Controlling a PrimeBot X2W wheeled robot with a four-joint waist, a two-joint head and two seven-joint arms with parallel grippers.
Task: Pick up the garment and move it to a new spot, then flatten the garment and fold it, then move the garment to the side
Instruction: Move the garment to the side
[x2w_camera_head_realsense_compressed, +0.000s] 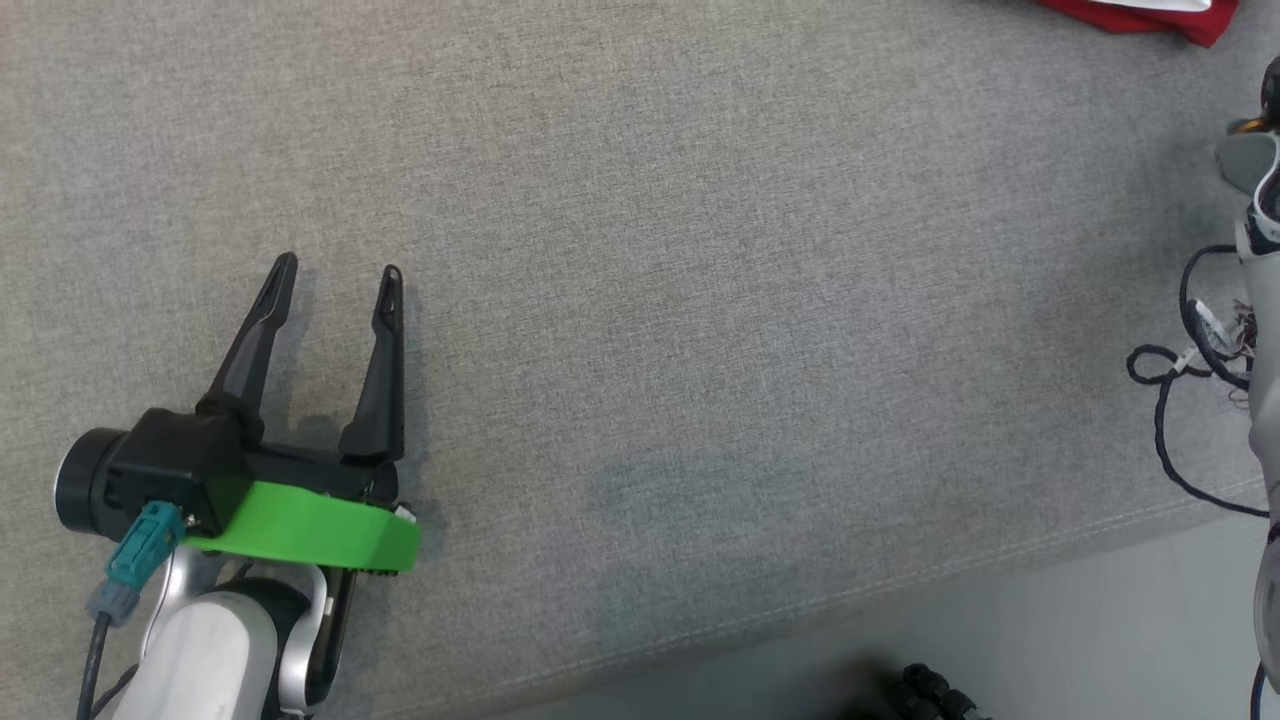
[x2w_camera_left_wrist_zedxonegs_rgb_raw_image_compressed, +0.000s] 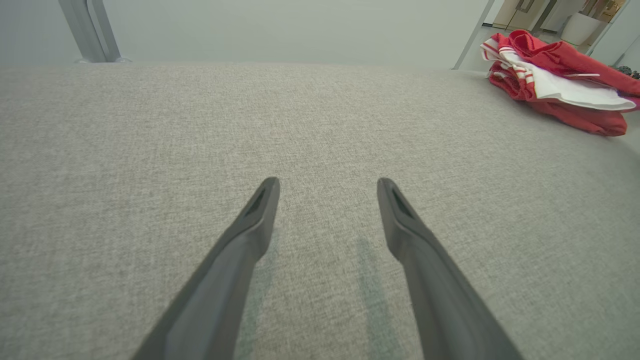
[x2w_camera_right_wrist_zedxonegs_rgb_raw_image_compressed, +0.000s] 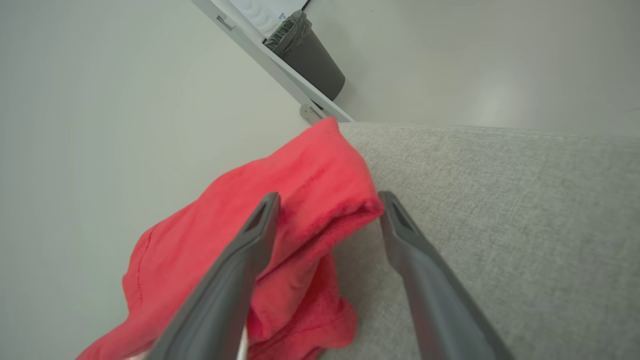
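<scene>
The garment (x2w_camera_left_wrist_zedxonegs_rgb_raw_image_compressed: 555, 80) is red with white panels and lies folded at the far right of the grey cushion (x2w_camera_left_wrist_zedxonegs_rgb_raw_image_compressed: 300, 130). A sliver of the garment (x2w_camera_head_realsense_compressed: 1150, 15) shows at the head view's top right edge. In the right wrist view the garment (x2w_camera_right_wrist_zedxonegs_rgb_raw_image_compressed: 300, 200) lies folded at the cushion's edge. My right gripper (x2w_camera_right_wrist_zedxonegs_rgb_raw_image_compressed: 327, 200) is open, its spread fingers straddling the red cloth without clamping it. My left gripper (x2w_camera_head_realsense_compressed: 340, 275) is open low over bare cushion at the lower left, far from the garment. The open left gripper (x2w_camera_left_wrist_zedxonegs_rgb_raw_image_compressed: 327, 187) has nothing between its fingers.
The cushion's front seam (x2w_camera_head_realsense_compressed: 900, 590) runs along the lower right, with pale floor beyond. My right arm with black cables (x2w_camera_head_realsense_compressed: 1200, 360) stands at the right edge. A dark bin (x2w_camera_right_wrist_zedxonegs_rgb_raw_image_compressed: 312, 55) and a metal frame (x2w_camera_right_wrist_zedxonegs_rgb_raw_image_compressed: 270, 55) sit past the cushion.
</scene>
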